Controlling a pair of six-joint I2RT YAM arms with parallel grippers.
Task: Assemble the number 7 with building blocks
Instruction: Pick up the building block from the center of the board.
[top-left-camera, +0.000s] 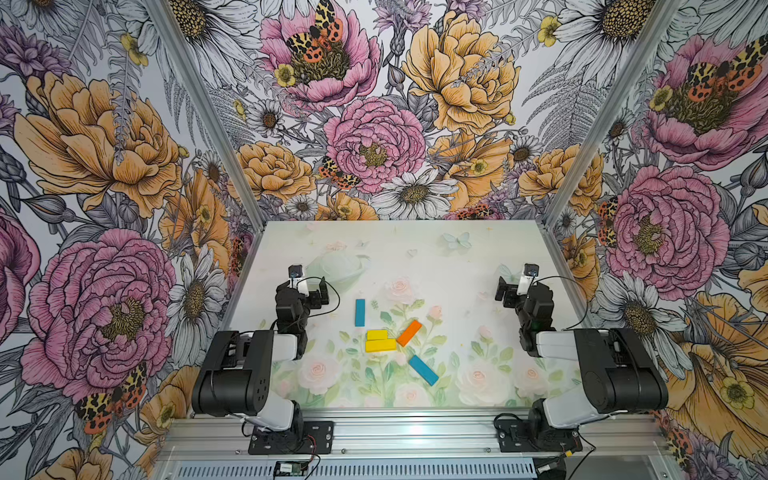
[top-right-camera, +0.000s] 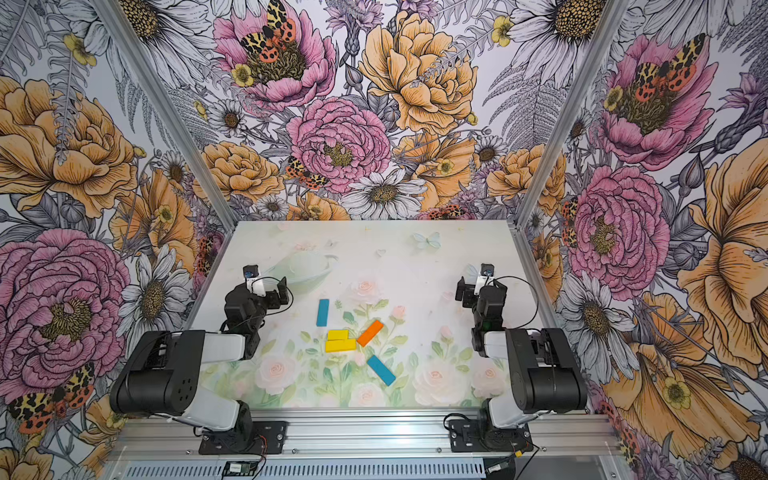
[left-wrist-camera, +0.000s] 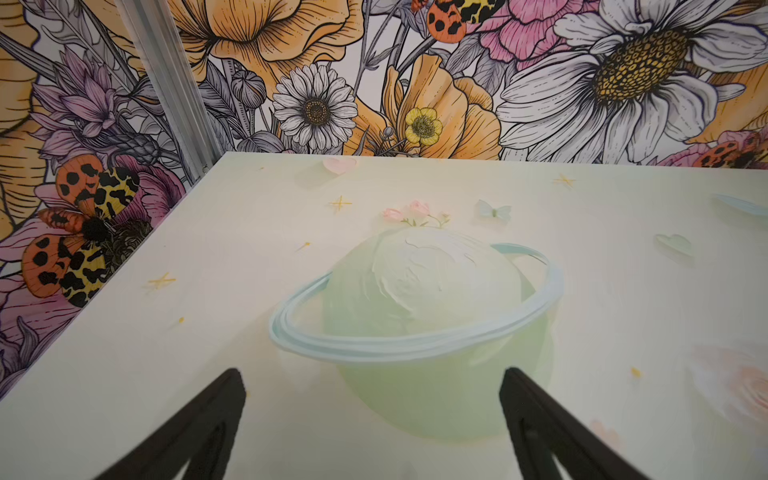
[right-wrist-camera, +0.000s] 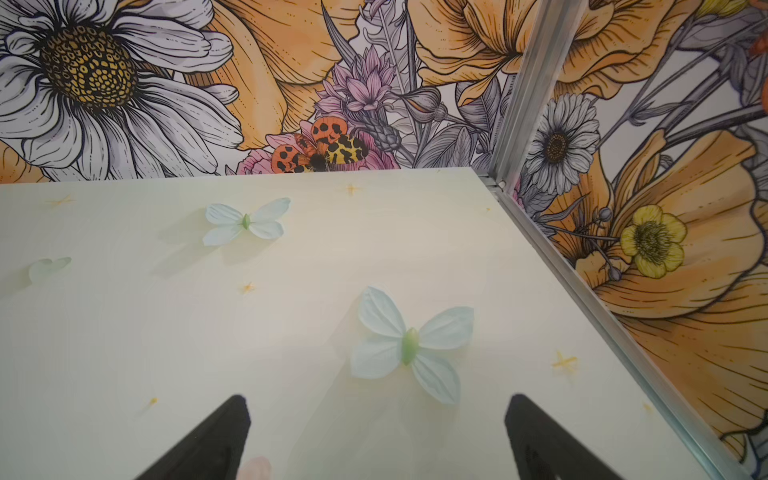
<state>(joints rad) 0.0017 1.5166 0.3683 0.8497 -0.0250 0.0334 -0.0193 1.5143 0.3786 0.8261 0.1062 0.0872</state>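
Note:
Five building blocks lie loose on the table's middle in both top views. A blue one (top-left-camera: 360, 312) points away from the front, and a second blue one (top-left-camera: 423, 370) lies slanted nearer the front. A short yellow block (top-left-camera: 377, 334) touches a longer yellow one (top-left-camera: 380, 345), and an orange block (top-left-camera: 409, 333) slants beside them. They form no number 7. My left gripper (left-wrist-camera: 372, 374) is open and empty, left of the blocks. My right gripper (right-wrist-camera: 378, 401) is open and empty, far right of them. Neither wrist view shows a block.
The table mat (top-left-camera: 415, 257) carries printed flowers, a ringed planet (left-wrist-camera: 415, 299) and butterflies (right-wrist-camera: 409, 345). Flowered walls with metal corner posts (right-wrist-camera: 523, 91) close the left, right and back. A metal rail (top-left-camera: 415, 428) holding both arm bases runs along the front.

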